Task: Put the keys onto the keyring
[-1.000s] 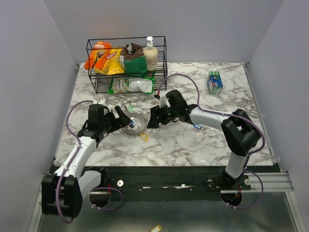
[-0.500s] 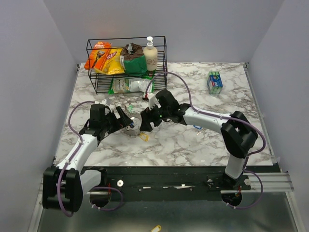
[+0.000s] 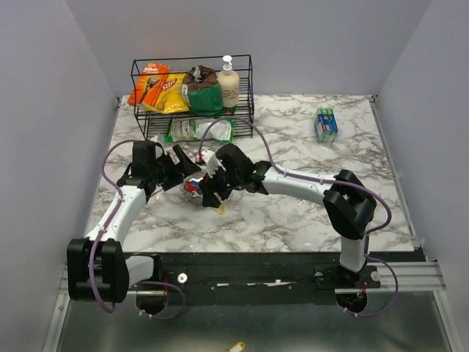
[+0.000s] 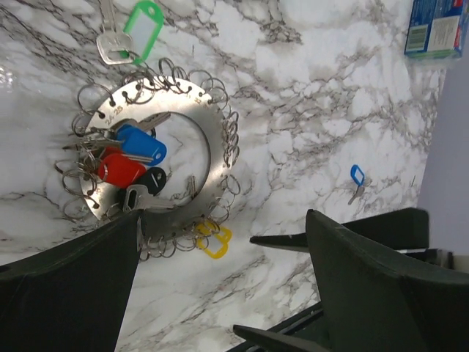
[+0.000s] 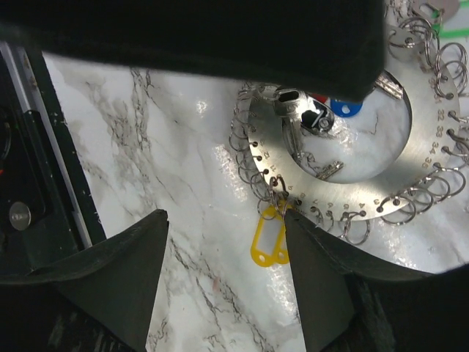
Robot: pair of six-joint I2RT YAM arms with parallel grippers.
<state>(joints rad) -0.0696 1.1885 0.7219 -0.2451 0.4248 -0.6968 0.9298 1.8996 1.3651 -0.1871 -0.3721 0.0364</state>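
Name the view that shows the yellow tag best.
Right wrist: the yellow tag lies large, its clear window visible. Left wrist shows it smaller and partly covered. Top external shows only a yellow speck.

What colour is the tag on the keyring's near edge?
Tag: yellow, best in right wrist view.

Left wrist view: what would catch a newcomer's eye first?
The keyring, a flat silvery band rimmed with small wire loops, lies on the marble table at centre left. Red, blue and black keys crowd its hole, a yellow tag hangs at its lower edge, and one blue key lies apart to the right.
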